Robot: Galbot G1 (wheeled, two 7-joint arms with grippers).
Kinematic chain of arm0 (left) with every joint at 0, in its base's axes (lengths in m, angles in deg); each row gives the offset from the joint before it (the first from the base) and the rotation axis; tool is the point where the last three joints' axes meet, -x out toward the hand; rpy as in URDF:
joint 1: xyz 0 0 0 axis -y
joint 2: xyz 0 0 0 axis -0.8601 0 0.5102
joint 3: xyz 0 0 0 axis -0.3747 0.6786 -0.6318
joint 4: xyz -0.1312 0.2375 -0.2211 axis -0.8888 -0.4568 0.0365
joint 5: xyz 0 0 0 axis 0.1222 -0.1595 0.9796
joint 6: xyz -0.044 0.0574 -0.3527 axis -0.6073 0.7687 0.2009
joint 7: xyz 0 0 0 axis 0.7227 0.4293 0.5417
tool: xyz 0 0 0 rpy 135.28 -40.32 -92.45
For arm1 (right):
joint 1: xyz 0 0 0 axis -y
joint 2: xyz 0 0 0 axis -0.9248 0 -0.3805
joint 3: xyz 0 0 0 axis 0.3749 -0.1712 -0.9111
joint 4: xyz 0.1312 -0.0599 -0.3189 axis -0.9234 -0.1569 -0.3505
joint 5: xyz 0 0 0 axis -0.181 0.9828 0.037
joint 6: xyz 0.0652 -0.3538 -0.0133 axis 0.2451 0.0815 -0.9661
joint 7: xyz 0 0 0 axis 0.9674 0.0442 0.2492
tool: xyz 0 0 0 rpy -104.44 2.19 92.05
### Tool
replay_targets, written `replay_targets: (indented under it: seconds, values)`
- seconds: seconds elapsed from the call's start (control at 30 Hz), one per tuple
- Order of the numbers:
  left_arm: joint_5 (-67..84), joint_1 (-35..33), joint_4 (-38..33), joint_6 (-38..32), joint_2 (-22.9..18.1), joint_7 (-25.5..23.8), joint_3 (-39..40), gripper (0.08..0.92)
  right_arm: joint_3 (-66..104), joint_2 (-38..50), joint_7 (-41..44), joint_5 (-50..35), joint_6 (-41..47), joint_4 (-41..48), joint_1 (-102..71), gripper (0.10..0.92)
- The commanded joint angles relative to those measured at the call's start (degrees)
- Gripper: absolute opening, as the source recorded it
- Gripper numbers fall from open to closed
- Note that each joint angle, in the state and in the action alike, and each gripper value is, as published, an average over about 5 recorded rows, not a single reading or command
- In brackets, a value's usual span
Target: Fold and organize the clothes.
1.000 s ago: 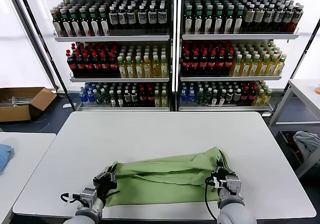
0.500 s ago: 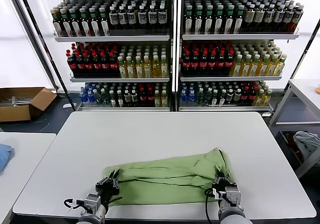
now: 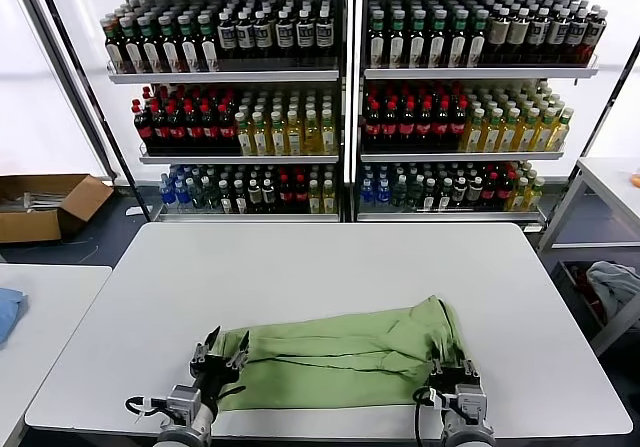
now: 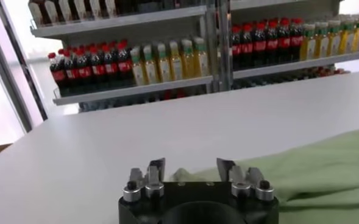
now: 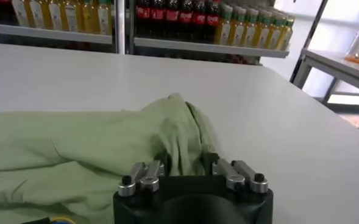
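The drinks shelving [image 3: 345, 87] fills the far side of the scene, its rows packed with bottles, and everything else sits nearer the robot than it. In front of the shelving stands the white tabletop [image 3: 320, 277], broad and mostly bare. Off the tabletop's left edge a second white surface [image 3: 40, 317] carries a scrap of blue cloth [image 3: 8, 310], and beyond that, toward the shelving, a brown cardboard box [image 3: 45, 205] rests on the floor. Off the tabletop's right edge a grey-white cloth heap [image 3: 615, 287] lies under another table. The light green polo shirt [image 3: 340, 352] lies on the near part of the tabletop, folded lengthwise into a long rumpled band running left to right, with its right end bunched up a little farther from the robot than the rest. The left hand [image 3: 218, 352] sits at the shirt's left end, low over the tabletop; in the left wrist view [image 4: 191, 170] its two fingers stand apart with a corner of green fabric lying between them, released rather than pinched. The right hand [image 3: 452, 375] is at the near right corner of the shirt, and the right wrist view [image 5: 182, 164] shows its fingers spread, the shirt's bunched folds rising just beyond and between them without being squeezed.
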Motion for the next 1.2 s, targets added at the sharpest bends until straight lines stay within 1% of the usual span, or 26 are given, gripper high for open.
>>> replay_targets:
  seconds: [0.03,0.13,0.23,0.3,0.53,0.87,0.97,1.07,1.2]
  values:
    - [-1.17,-2.35,-4.14,2.99,-1.92,3.2,-0.63,0.747,0.63,0.05,-0.56,-0.5,-4.41,-9.63,-1.79,0.63]
    - [0.22,-2.47,-3.42,3.11,-2.62,3.74,-1.05,0.804,0.36,-0.05,-0.78,-0.5,-4.36,-10.08,-1.65,0.708]
    - [2.93,-2.26,-2.72,3.51,-3.72,4.27,-1.09,0.819,0.31,-0.16,-0.92,-0.51,-4.32,-9.86,-1.25,0.778]
    - [4.62,-2.12,-2.11,3.7,-4.45,4.48,-0.9,0.822,0.26,-0.09,-0.89,-0.51,-4.32,-9.75,-1.14,0.808]
    - [7.63,-1.37,0.94,3.71,-6.2,4.61,-0.78,0.823,-0.18,0.09,-0.74,-0.47,-4.37,-9.22,-1.21,0.822]
    - [8.49,-1.55,4.08,3.67,-5.96,4.58,-1.78,0.821,-0.47,0.33,-0.44,-0.53,-4.41,-9.03,-1.05,0.823]
    - [8.58,-1.6,4.78,3.65,-5.91,4.46,-1.86,0.794,-0.53,0.32,-0.41,-0.55,-4.41,-8.79,-0.78,0.823]
    - [8.78,-1.63,5.03,3.61,-5.86,4.03,-1.85,0.724,-0.55,0.33,-0.41,-0.57,-4.39,-8.53,-0.5,0.823]
    - [8.89,-1.72,4.91,3.5,-5.83,3.35,-1.76,0.603,-0.59,0.34,-0.45,-0.61,-4.34,-8.37,-0.13,0.823]
